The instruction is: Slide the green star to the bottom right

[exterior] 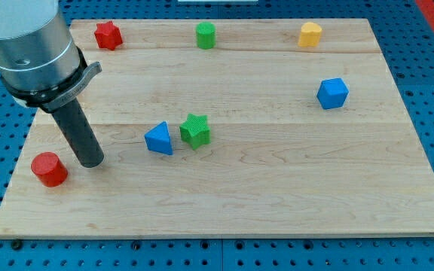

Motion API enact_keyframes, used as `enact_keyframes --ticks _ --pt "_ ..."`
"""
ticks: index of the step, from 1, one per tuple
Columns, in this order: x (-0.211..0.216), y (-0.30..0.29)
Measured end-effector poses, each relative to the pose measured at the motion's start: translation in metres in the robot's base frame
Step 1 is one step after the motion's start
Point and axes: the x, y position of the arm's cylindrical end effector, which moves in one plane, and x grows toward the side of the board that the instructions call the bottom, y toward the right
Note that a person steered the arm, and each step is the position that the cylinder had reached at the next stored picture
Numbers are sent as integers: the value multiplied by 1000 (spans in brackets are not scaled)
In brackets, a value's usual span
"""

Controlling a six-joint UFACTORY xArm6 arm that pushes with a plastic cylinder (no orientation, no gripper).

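The green star (195,130) lies a little left of the board's middle. A blue triangular block (159,139) sits just to its left, close beside it. My tip (92,162) rests on the board well to the left of both, about a hand's width from the blue triangle. A red cylinder (49,168) stands just left of my tip, with a small gap.
Along the view's top edge are a red star (108,35), a green cylinder (206,35) and a yellow block (310,34). A blue cube-like block (332,93) sits at the upper right. The wooden board (277,196) ends in blue pegboard on all sides.
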Motion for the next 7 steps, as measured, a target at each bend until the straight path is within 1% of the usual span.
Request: enact_keyframes --ticks 1,2,3,4,5,7 --pt "0 0" --pt "-24 2" --pt "-56 60" --pt "-56 118" --pt "-51 118" --pt "-57 118"
